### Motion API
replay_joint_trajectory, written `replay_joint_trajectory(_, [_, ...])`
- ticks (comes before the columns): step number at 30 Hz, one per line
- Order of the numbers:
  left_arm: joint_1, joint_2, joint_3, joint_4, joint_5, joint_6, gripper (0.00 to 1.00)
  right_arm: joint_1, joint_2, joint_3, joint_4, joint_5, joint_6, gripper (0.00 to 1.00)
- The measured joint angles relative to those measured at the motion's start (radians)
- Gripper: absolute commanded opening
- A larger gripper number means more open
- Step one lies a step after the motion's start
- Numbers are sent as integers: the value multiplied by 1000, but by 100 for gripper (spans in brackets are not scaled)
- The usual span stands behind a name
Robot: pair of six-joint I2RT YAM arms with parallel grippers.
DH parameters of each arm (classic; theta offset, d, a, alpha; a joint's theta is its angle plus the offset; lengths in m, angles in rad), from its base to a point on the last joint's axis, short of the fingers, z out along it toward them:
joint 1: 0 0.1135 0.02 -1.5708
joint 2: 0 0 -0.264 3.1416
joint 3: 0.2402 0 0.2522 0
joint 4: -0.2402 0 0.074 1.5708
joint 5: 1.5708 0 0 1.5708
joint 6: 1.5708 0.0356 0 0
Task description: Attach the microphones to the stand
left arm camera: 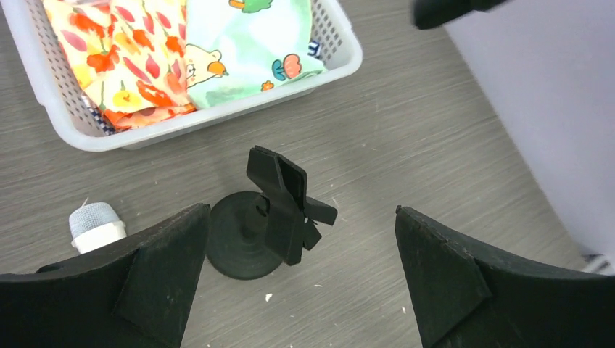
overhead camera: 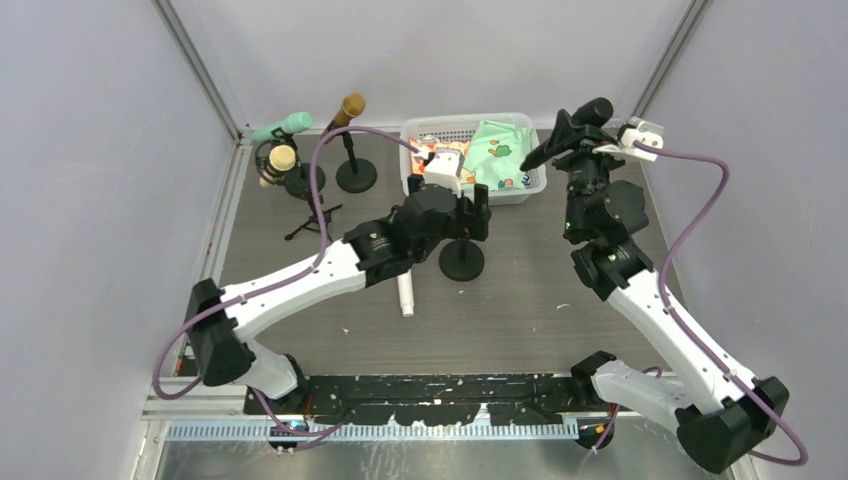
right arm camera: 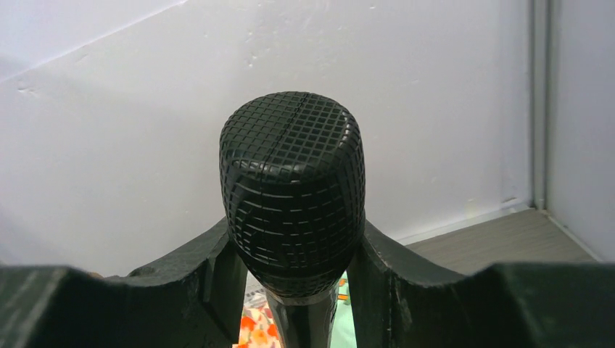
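Your table (overhead camera: 540, 320): grey wood, pale walls (overhead camera: 420, 50) on three sides, bare stretch along near edge. Left jaws spread wide over black stand (left arm camera: 279, 203), white microphone (overhead camera: 406, 297) lying beside. Right jaws clamp black microphone (right arm camera: 291, 196) by back-right corner.

A robot lab cell: blank grey walls (overhead camera: 80, 150) enclosing a wood-grain table (overhead camera: 530, 310).

a white plastic basket (left arm camera: 337, 36) sits towards the back of the grey wood table (left arm camera: 435, 145), holding an orange floral cloth (left arm camera: 123, 58) and a mint cartoon cloth (left arm camera: 246, 43).
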Motion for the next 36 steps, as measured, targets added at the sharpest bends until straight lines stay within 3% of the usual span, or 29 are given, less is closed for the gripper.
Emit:
replay_joint_trajectory(3, [-21, 83, 78, -64, -47, 0, 97, -11, -71, -24, -59, 3, -18, 1])
replay_joint_trajectory(13, [-48, 258, 237, -266, -156, -33, 72, -14, -204, -37, -229, 3, -47, 1])
replay_joint_trajectory(16, [-48, 275, 243, -292, -176, -31, 67, -14, -222, -38, -258, 2, -54, 1])
replay_joint_trajectory(29, [-37, 298, 282, -284, -159, 24, 25, -14, -279, -66, -389, -42, -62, 1])
replay_joint_trajectory(32, [-20, 296, 282, -274, -125, 51, 24, -14, -298, -66, -418, -56, -61, 1])
replay_joint_trajectory(36, [21, 277, 268, -257, -45, 95, 34, -14, -319, -66, -452, -69, -59, 1])
